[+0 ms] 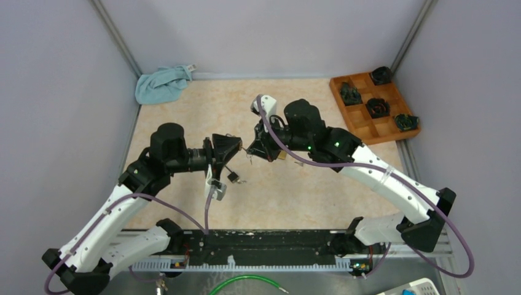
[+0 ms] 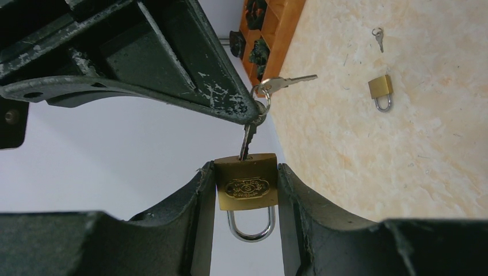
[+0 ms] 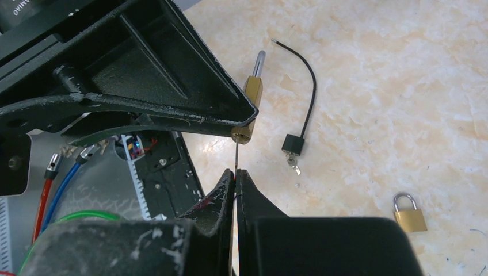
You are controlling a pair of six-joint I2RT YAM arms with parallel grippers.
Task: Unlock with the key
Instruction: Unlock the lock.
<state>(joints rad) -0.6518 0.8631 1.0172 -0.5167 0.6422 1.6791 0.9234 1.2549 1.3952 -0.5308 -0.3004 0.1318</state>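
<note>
Holds brass padlock (image 2: 246,187) clamped between both fingers of left claw (image 2: 244,171), shackle back toward the palm with both legs seated, keyhole face out past the fingertips. Pinches key (image 2: 247,141) in right claw (image 3: 236,175), fingers shut flat on it, blade meeting the keyhole face just ahead of the left fingertips, spare key (image 2: 288,81) sticking out just beside the right fingertip. Shows second brass padlock (image 2: 380,92), small loose key (image 2: 377,38) and black cable lock (image 3: 293,144) lying on table (image 2: 345,149), well clear of both claws
</note>
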